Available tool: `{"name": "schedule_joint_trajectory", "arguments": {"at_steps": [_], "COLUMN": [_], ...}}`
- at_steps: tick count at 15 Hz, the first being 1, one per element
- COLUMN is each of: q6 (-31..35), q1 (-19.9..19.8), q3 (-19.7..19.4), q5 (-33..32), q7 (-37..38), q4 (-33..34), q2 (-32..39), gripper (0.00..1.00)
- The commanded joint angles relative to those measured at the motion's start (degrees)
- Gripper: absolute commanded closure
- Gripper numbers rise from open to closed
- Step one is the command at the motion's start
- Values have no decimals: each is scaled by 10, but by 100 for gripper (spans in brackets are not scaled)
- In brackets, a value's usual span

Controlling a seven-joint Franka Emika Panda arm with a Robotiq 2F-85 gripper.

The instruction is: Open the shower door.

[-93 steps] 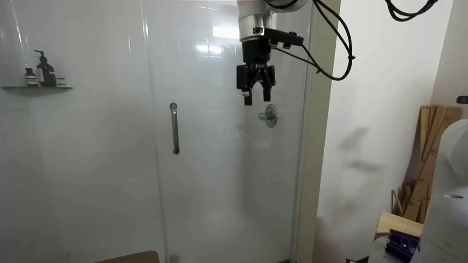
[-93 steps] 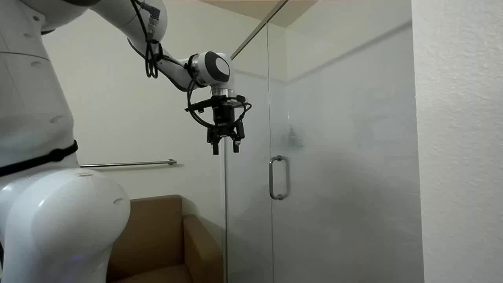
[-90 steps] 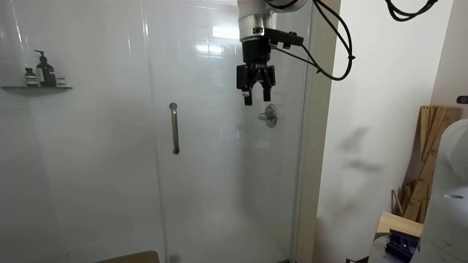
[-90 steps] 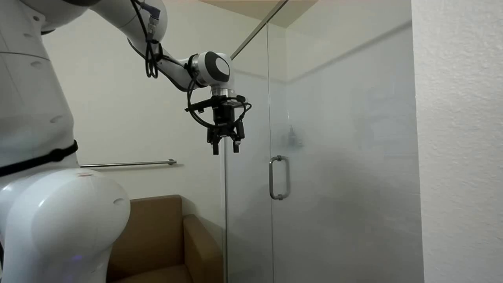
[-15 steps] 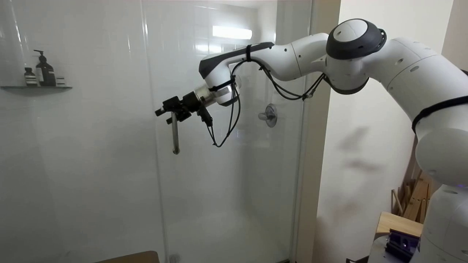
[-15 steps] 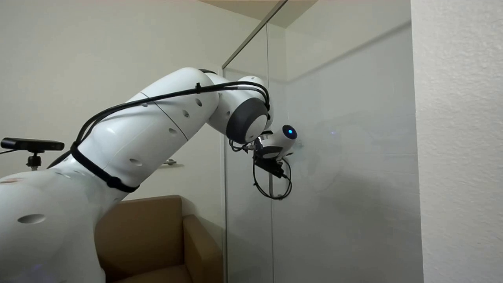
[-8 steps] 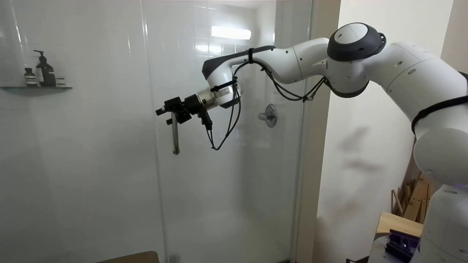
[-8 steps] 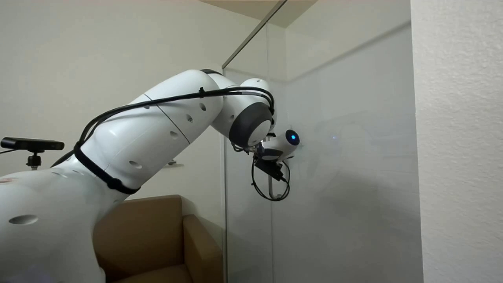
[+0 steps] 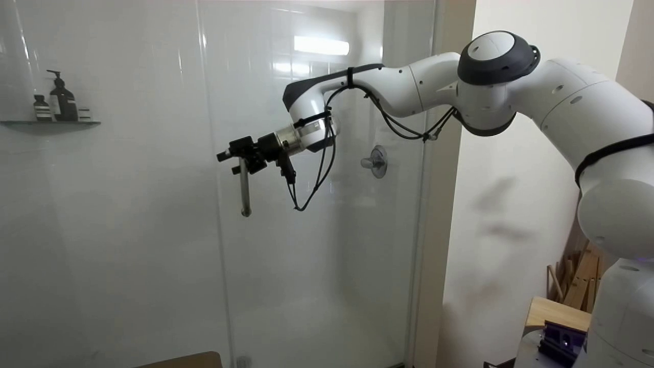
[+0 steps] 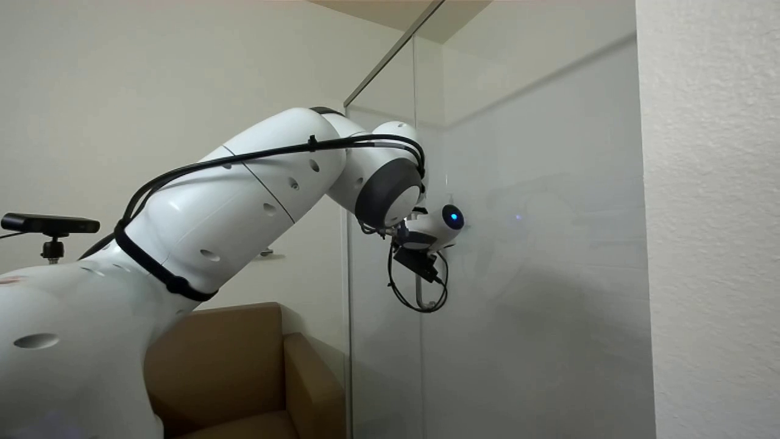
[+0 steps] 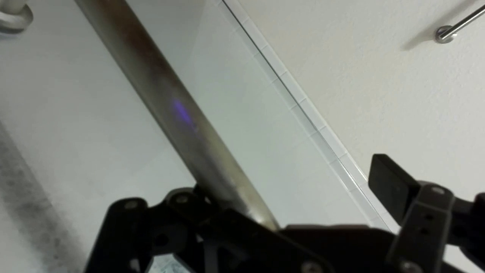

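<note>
The shower door (image 9: 306, 266), a tall panel of clear, glossy glass, appeared closed, its edge in line with the handleless glass panel (image 10: 384, 366) beside it; a bright strip of light (image 9: 321, 46) showed in its upper part. Its vertical metal handle (image 9: 245, 189) stood at mid-height near that edge. The white arm (image 9: 398, 92) reached across in front of the door, and the gripper (image 9: 229, 162) sat tilted at the handle's upper end, its fingers (image 11: 392, 185) spread wide; in the wrist view the handle passed behind one of them, and whether they touched could not be told. Through the glass showed a round metal valve (image 9: 379, 162) behind the door and, left of the door in an exterior view, a small shelf (image 9: 20, 122) bearing dark bottles (image 9: 64, 105). Right of the door rose a pale wall (image 9: 511, 143) with soft shadows, and wooden boards (image 9: 587, 276) farther off on that side. A brown armchair (image 10: 225, 347) stood left of the door in an exterior view, and a black camera (image 10: 50, 224) farther left, well apart.
</note>
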Motion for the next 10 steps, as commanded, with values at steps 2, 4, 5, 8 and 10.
{"name": "schedule_joint_trajectory", "arguments": {"at_steps": [2, 4, 5, 8, 10], "q6": [-3, 5, 8, 9, 6], "q1": [-5, -5, -6, -13, -20], "q3": [3, 5, 7, 16, 23], "q5": [42, 42, 43, 49, 60], "q7": [-15, -20, -22, -29, -34], "q4": [-86, -97, -101, -117, -128], "q2": [-51, -59, -61, -70, -76], "gripper": [0, 0, 0, 0, 0]}}
